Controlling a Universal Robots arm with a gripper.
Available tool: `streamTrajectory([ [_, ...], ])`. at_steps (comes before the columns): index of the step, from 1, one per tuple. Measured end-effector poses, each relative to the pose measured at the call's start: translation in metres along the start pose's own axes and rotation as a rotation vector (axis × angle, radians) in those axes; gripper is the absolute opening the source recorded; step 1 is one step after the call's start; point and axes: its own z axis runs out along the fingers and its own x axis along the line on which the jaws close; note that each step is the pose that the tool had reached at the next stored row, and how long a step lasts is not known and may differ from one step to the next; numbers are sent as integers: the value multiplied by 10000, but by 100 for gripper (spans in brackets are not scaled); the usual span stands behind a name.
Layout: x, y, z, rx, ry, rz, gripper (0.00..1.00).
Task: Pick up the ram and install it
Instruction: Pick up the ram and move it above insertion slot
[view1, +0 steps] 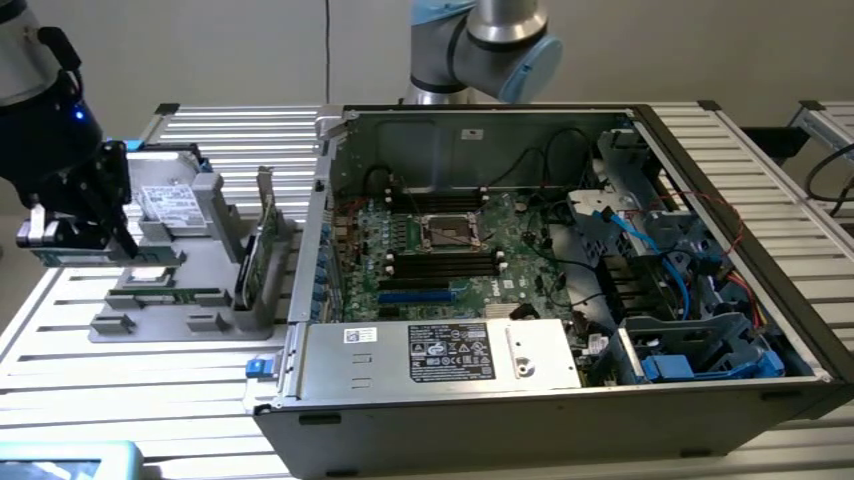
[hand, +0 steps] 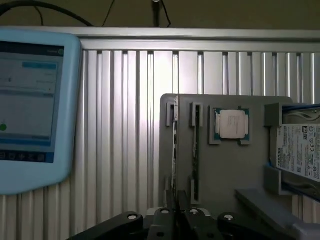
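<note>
The black end effector (hand: 176, 214) hangs over the grey moulded parts tray (view1: 200, 325) on the slatted aluminium desk (view1: 80, 380), its jaws nearly together on the ram. The ram, a thin green circuit-board stick (hand: 196, 150), is held on edge in the jaws, above the tray. The next step is probably lifting the ram away from the tray and carrying it to the open computer.
</note>
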Motion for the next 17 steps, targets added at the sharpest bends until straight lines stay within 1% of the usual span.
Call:
streamTrajectory([
  [3,10,-82,-141,-6,-50,-11,14],
  [6,17,-166,-278,-14,-71,-20,14],
  [12,27,-342,-534,-52,-83,-41,14],
  [17,34,-497,-729,-101,-82,-56,14],
])
